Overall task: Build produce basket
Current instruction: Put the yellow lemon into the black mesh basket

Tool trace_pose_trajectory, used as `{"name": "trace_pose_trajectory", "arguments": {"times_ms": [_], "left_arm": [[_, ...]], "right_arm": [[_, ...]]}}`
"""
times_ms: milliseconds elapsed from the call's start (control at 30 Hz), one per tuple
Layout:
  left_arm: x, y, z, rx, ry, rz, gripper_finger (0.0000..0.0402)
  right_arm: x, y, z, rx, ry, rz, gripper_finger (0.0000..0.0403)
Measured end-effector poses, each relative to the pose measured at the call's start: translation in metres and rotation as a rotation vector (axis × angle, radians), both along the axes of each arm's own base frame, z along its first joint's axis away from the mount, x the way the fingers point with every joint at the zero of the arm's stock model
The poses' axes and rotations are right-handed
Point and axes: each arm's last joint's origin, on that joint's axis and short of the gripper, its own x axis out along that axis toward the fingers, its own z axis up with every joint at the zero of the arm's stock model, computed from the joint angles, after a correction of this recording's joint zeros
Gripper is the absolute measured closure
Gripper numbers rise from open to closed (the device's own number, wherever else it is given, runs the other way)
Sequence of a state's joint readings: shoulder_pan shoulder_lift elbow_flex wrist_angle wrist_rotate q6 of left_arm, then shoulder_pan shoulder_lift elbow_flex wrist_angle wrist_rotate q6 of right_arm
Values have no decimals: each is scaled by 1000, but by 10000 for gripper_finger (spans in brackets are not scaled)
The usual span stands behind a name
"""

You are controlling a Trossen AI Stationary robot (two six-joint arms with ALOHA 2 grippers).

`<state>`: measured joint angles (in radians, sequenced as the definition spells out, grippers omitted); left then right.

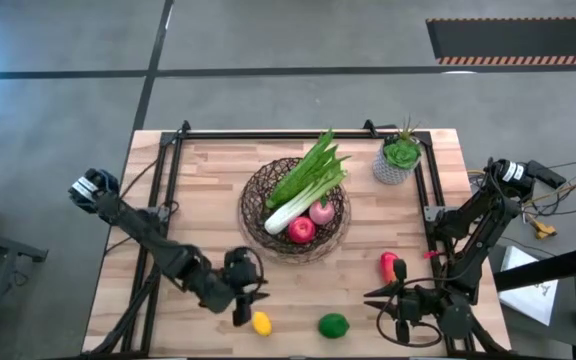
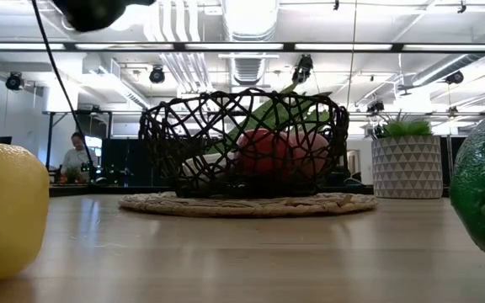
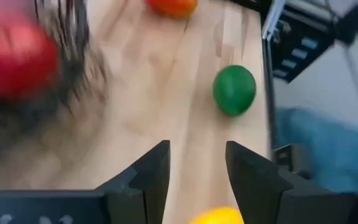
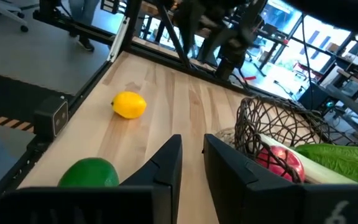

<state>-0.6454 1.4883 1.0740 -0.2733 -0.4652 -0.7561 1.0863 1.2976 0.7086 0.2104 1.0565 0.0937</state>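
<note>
Already the round dark woven-wire basket [image 1: 296, 212] mid-worktop holds half the produce. The left pincer [image 1: 241, 305] hangs parted and empty by the small yellow lemon [image 1: 261, 322], apparently lining up; the right pincer [image 1: 400, 316] waits, slightly parted, empty.

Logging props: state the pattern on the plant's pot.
White-and-grey triangles on the pot; the low view shows it best.

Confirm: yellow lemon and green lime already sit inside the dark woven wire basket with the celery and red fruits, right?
Not quite. The yellow lemon and green lime lie on the wooden table, outside the dark woven wire basket; the high view shows it. Celery and red fruits are inside.
</note>
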Motion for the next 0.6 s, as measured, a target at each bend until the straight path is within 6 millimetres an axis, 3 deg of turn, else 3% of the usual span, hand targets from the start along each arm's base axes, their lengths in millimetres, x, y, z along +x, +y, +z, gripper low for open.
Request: {"name": "trace_pose_trajectory", "arguments": {"times_ms": [200, 333, 500, 600], "left_arm": [[6, -16, -22, -265, 85, 128, 241], [12, -19, -39, -377, 182, 180, 187], [24, -8, -52, -566, 290, 321, 104], [27, -6, -57, -650, 336, 390, 75]], "right_arm": [[0, -1, -1, -22, 3, 4, 346], [0, -1, -2, -42, 4, 9, 346], [0, -1, -5, -69, 11, 13, 346], [0, 1, -10, -86, 20, 13, 346]]}}
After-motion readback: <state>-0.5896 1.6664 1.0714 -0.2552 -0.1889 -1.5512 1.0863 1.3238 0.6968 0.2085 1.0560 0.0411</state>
